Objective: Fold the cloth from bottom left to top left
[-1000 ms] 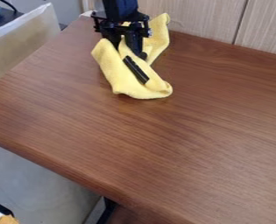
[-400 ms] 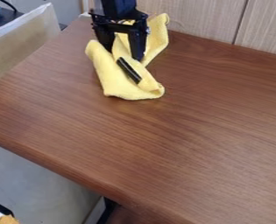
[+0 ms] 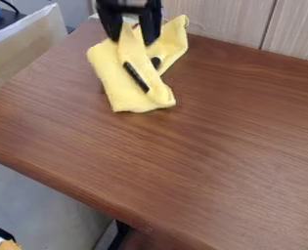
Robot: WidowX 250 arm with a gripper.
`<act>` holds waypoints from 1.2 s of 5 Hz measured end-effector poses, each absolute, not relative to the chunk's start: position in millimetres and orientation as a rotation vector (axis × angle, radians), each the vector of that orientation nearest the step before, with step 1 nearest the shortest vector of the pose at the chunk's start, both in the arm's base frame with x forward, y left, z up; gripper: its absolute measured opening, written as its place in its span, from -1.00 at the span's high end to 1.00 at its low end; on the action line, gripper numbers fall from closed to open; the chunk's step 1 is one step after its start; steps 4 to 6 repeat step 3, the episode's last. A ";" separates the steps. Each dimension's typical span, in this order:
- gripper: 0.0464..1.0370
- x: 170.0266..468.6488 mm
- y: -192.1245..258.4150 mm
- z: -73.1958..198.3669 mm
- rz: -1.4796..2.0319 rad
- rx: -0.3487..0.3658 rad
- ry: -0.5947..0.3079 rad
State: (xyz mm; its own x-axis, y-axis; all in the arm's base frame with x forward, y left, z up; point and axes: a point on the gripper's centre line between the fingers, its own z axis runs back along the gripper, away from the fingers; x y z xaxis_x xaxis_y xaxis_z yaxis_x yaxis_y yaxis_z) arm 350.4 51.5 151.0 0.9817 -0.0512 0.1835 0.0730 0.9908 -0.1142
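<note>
The gripper [image 3: 133, 41] is at the top of the view, over the upper part of the yellow cloth [image 3: 123, 83]. Its two black fingers stand apart, with a raised strip of cloth between them. The cloth lies crumpled, its lower end broad and a second part stretching up to the right behind the gripper. A narrow raised fold runs down its middle. Along this fold lies a thin black strip [image 3: 136, 77], and a small dark piece [image 3: 156, 62] shows just right of it.
The brown wooden table [image 3: 202, 156] spreads below and to the right of the cloth. Light wood panels [image 3: 228, 22] stand behind its back edge. A pale board [image 3: 25, 46] flanks the table at the upper left.
My gripper has risen and its fingers have spread apart. The lower part of the cloth and the black strip have shifted left, while the cloth's upper right end has stayed put.
</note>
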 end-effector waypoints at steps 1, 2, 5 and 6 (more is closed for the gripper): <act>-0.93 341.3 50.9 179.7 -0.065 -0.102 -0.231; -0.93 334.3 50.9 203.9 -0.075 -0.120 -0.300; -0.93 333.3 53.6 206.0 -0.072 -0.117 -0.308; -0.93 333.3 53.6 206.0 -0.072 -0.117 -0.308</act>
